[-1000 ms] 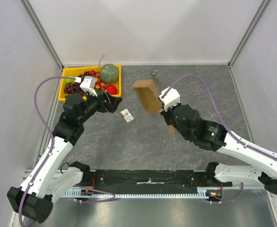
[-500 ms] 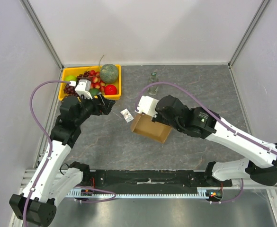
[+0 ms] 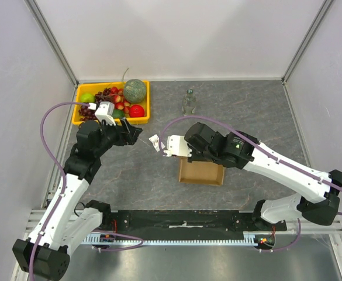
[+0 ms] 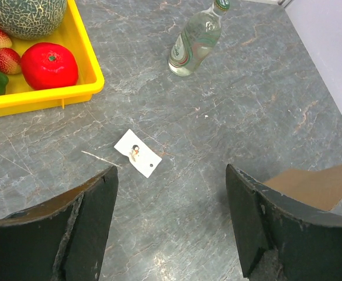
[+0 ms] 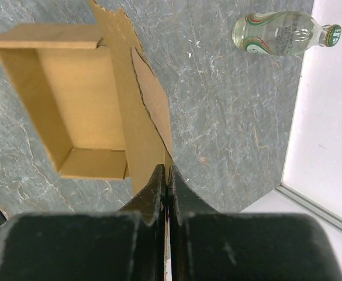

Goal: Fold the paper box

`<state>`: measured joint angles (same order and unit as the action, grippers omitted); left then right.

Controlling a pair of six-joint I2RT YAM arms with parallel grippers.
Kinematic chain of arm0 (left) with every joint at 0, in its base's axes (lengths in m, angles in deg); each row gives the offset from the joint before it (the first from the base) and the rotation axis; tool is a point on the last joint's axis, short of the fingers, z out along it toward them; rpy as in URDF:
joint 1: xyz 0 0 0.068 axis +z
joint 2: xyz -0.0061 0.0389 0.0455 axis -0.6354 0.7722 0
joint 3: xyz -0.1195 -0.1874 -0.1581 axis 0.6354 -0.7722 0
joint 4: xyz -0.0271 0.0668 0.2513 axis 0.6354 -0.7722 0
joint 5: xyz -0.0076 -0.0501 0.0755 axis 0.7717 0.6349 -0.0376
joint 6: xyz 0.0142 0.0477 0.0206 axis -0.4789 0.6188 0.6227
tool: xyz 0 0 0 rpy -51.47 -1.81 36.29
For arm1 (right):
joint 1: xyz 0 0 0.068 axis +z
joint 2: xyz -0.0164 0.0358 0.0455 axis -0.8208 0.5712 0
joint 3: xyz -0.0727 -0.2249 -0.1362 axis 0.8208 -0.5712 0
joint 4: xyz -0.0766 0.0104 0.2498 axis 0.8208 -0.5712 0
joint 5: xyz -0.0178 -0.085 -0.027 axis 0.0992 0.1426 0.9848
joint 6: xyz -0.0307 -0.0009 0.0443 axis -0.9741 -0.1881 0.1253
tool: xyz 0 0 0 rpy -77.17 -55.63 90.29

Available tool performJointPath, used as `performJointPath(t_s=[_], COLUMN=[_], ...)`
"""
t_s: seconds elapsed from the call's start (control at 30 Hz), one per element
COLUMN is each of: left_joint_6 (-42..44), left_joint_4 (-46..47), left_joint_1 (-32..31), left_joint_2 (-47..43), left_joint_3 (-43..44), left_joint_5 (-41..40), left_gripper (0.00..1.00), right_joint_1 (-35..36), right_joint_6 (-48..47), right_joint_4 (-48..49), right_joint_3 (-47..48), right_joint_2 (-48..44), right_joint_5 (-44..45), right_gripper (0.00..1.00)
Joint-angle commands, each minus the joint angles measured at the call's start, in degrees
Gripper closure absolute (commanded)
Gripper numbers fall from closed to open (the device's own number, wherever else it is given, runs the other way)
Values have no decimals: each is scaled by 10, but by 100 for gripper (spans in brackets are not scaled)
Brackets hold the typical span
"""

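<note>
The plain brown corrugated cardboard box (image 3: pixel 201 172) is sitting on the grey table (image 3: pixel 258 111) as an open tray, walls standing, the right pincer (image 5: pixel 166 178) pinching its lid flap tight and the left pincer (image 4: pixel 169 225) hanging wide open and empty, so closing the lid, I reckon, is what is left.

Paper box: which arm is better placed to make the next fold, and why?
Right: the right gripper is shut on a flap of the paper box; the left gripper hangs open, apart from it.
</note>
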<state>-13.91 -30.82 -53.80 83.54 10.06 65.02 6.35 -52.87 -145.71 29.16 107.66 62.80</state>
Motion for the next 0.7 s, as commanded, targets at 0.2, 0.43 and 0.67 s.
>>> performJointPath(t_s=[0.2,0.43,0.67], left_joint_6=[11,-23,-20], left_joint_4=[10,40,35], left_joint_1=[4,4,4], left_joint_2=[9,-6,-8], left_joint_3=[-12,-55,-60], left_joint_5=[13,7,4], left_gripper=[22,31,32], right_joint_1=[-3,-36,-69], right_joint_6=[-29,-26,-47], right_joint_4=[35,131,138], right_joint_3=[-33,-68,-9], right_joint_2=[18,55,121], right_joint_5=[-34,-84,-85], right_gripper=[100,99,66])
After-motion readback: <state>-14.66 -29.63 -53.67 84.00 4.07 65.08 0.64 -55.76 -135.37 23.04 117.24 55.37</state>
